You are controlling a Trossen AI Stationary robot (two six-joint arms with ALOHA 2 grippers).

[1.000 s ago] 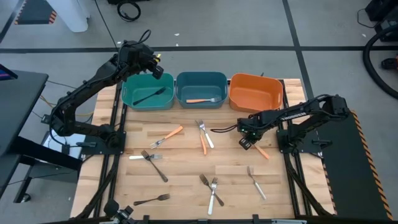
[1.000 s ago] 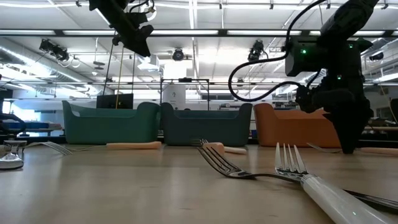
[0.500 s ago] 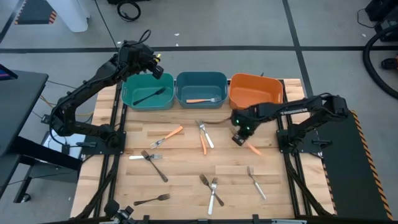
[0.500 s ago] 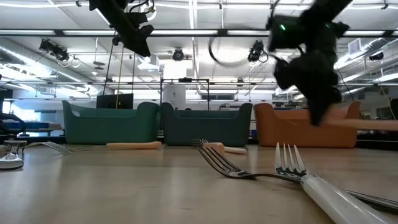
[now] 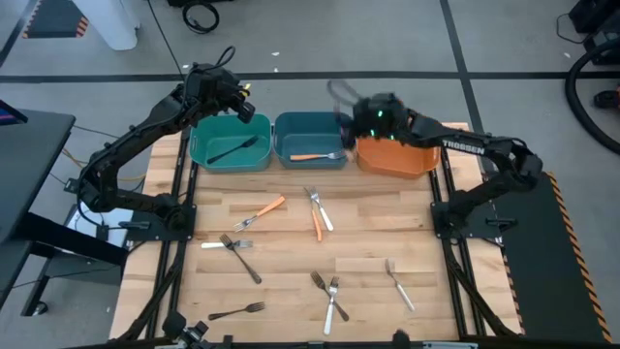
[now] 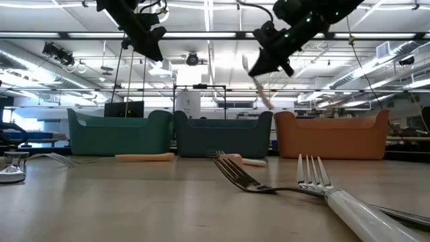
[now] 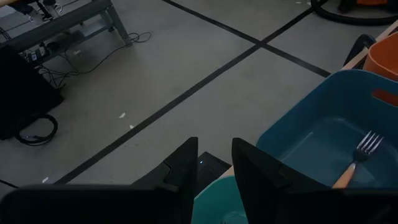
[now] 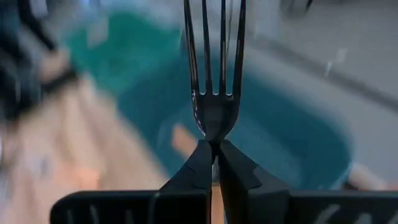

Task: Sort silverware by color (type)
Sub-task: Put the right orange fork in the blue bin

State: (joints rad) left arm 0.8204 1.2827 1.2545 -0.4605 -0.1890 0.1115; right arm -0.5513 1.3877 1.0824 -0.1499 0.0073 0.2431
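My right gripper [image 5: 353, 116] hangs above the seam between the blue bin [image 5: 313, 139] and the orange bin [image 5: 397, 147], shut on an orange-handled fork [image 6: 258, 85]. My left gripper [image 5: 248, 109] waits open with nothing between its fingers, above the far rim of the teal bin [image 5: 230, 143]. A black fork [image 5: 232, 149] lies in the teal bin. Another orange-handled fork [image 5: 312, 155] lies in the blue bin. Several forks lie flat on the wooden table [image 5: 291, 271]. My right gripper pinches the fork's neck [image 8: 214, 138], just behind the tines, between its two fingertips. The tines [image 8: 214, 50] stick out forward past the fingers. The fork is lifted clear above the bins and tilted, tines up and handle end [image 6: 267, 102] lower.
On the table lie two orange-handled pieces [image 5: 260, 213] [image 5: 317, 225], a silver fork [image 5: 322, 207], black forks [image 5: 240, 257] [image 5: 235, 311], a white-handled pair [image 5: 331, 296] and a silver fork [image 5: 397, 283]. The three bins line the far edge.
My right gripper has risen from the table's right middle with the orange-handled fork. It has swung toward the far edge and leftward, over the bins, and tipped from pointing down to nearly level. The fork is lifted clear of the table.
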